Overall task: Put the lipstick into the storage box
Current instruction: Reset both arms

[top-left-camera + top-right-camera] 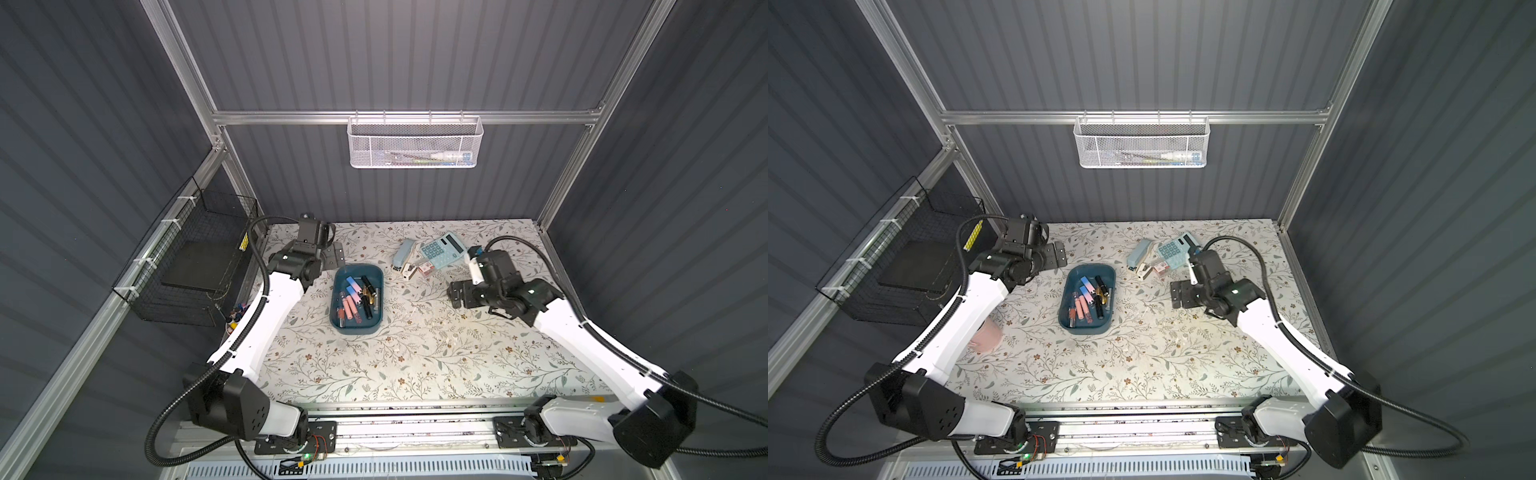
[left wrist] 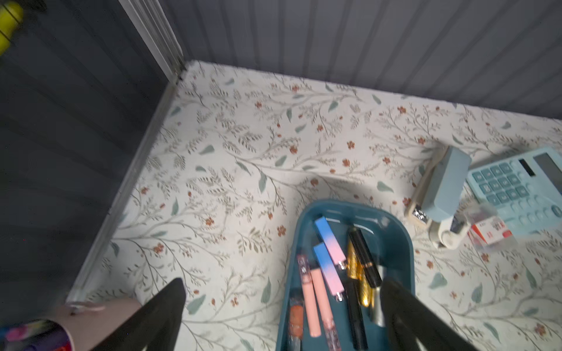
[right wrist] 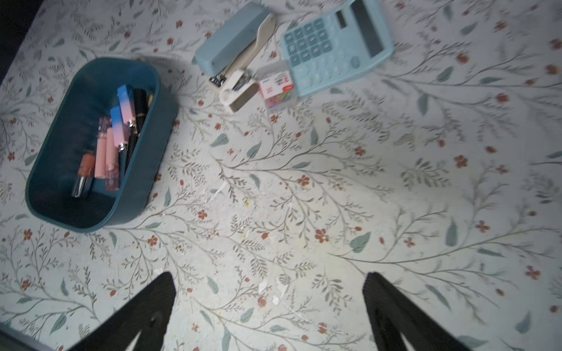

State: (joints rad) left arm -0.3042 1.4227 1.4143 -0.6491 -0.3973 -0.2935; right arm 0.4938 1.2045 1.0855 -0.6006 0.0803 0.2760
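Note:
The teal storage box sits left of the table's centre in both top views. Several lipsticks lie in it, among them two blue-to-pink tubes, peach tubes and black-and-gold ones. My left gripper is open just beyond the box's far left corner. In the left wrist view one finger stands over the box and the other over the cloth, with nothing between them. My right gripper is open and empty over bare cloth to the right of the box.
A blue stapler, a blue calculator and a small box of clips lie at the back, right of the box. A pink cup stands under the left arm. A white mesh basket hangs on the back wall and a black wire basket on the left wall.

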